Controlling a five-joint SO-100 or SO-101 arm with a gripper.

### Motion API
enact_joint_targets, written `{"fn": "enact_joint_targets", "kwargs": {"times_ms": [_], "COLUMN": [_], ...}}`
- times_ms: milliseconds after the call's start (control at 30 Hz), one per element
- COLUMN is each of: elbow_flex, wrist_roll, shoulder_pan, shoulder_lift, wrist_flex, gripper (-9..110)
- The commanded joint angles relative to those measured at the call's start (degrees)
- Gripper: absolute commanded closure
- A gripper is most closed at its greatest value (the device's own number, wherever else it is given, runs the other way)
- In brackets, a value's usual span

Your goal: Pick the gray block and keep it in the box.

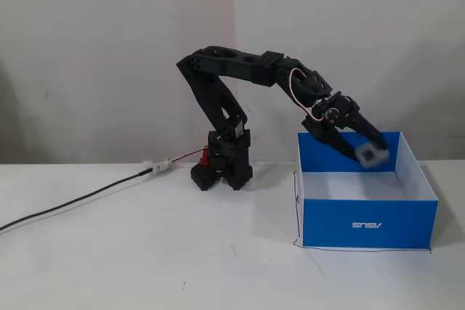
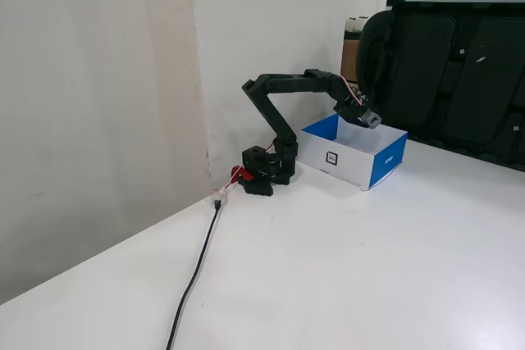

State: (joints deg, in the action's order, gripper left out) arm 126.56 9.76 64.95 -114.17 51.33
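Note:
The blue box with a white inside stands on the table right of the arm's base; in the other fixed view the box sits in front of a dark chair. My gripper reaches down over the box's open top, opening around the gray block, which is blurred and hangs level with the box's rim, inside its outline. In the other fixed view my gripper and the gray block hover just above the box's far side.
The arm's black base stands left of the box, with a black cable trailing left across the white table. A black line is drawn around the box's foot. Dark chairs stand behind the table.

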Motion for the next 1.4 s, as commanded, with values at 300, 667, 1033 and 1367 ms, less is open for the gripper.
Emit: {"fn": "enact_joint_targets", "kwargs": {"times_ms": [300, 667, 1033, 1367], "elbow_flex": [-10.37, -8.09, 7.91, 34.1], "wrist_roll": [2.2, 1.49, -6.33, -13.36], "shoulder_pan": [-4.22, -25.49, -51.42, -61.0], "shoulder_lift": [-10.37, -32.7, -64.6, -82.09], "wrist_flex": [6.77, 18.54, 21.97, 11.51], "gripper": [101, 101, 101, 101]}}
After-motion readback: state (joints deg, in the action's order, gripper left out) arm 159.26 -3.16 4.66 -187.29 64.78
